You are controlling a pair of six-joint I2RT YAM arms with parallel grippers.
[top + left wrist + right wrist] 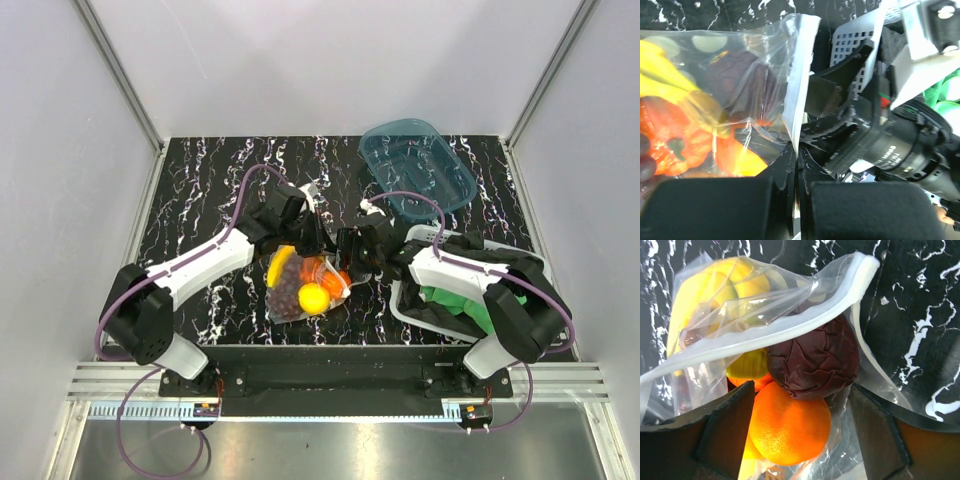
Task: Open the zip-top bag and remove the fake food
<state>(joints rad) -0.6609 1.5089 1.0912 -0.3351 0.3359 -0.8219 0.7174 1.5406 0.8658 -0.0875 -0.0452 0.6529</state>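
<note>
Left wrist view shows the left gripper [796, 157] with fingers pinched shut on the sealing edge of the zip-top bag [805, 325], near the centre of the black marbled counter [200, 190]. The right gripper [801, 390] holds its fingers spread at the parted mouth, around the fake food [790, 425]. Opening looks done; next calls for closing on one fruit. A blue tub [418, 165] lies far right, with pale walls beyond.
</note>
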